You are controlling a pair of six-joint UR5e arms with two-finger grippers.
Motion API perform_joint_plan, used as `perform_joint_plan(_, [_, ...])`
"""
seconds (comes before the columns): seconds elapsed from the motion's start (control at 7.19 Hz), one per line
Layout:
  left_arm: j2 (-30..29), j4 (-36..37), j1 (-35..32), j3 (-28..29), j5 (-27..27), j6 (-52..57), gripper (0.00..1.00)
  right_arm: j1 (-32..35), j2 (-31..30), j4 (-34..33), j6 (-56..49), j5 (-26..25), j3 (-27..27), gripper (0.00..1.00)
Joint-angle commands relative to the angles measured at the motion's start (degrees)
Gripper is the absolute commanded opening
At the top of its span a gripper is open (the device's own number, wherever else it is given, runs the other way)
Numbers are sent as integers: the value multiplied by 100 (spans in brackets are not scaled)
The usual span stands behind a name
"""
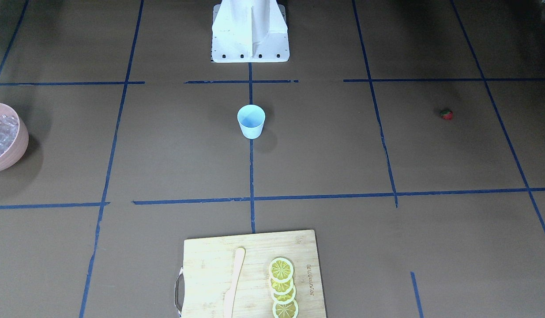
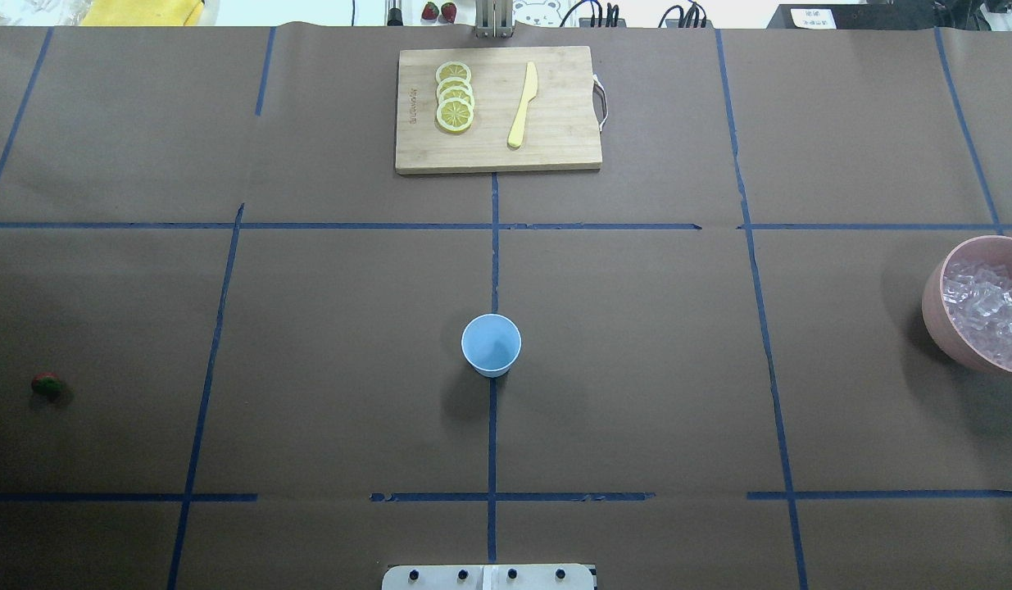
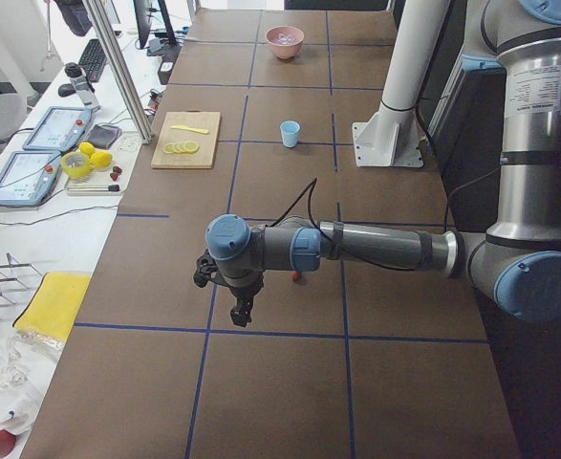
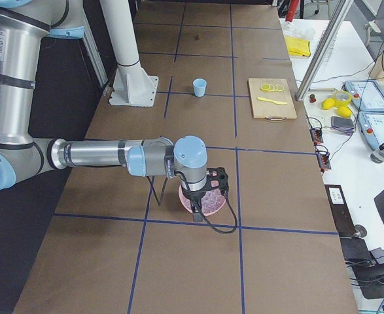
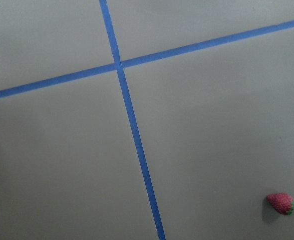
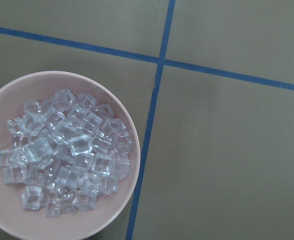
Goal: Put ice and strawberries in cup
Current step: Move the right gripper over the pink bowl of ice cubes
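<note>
The light-blue cup stands upright and empty at the middle of the table, on a blue tape line. The single strawberry lies on its side well apart from it, on the robot's left; the ice is heaped in a pink bowl far out on the robot's right. The left gripper hangs above the table close to the strawberry, and the right gripper hangs over the bowl; I cannot tell how far either is open, and neither visibly has hold of anything. On the far side, a wooden cutting board carries overlapping lemon slices and a pale yellow knife.
</note>
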Motion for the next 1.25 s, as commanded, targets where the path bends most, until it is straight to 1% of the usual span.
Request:
perform_joint_plan(0.0, [-17, -14, -1, -5, -16, 13, 100, -334, -43, 510, 415, 132, 95, 100])
perform_joint_plan(0.14, [-17, -14, -10, -5, -16, 31, 100, -744, -53, 696, 809, 106, 87, 100])
perform_joint_plan(0.42, [-17, -14, -10, -5, -16, 31, 100, -1378, -166, 1433, 1696, -25, 60, 100])
perform_joint_plan(0.56, [-17, -14, -10, -5, -25, 31, 100, -1764, -280, 1932, 2188, -287, 43, 100])
perform_joint_plan(0.7, [-25, -14, -10, -5, -25, 40, 100, -1985, -316, 2337, 2219, -316, -175, 100])
perform_joint_plan(0.83, [-25, -14, -10, -5, -25, 31, 100, -2040, -316, 2576, 2210, -316, -369, 100])
perform_joint_plan(1.11, [-25, -14, -10, 3, -34, 31, 100, -2373, -299, 3007, 2210, -735, -861, 100])
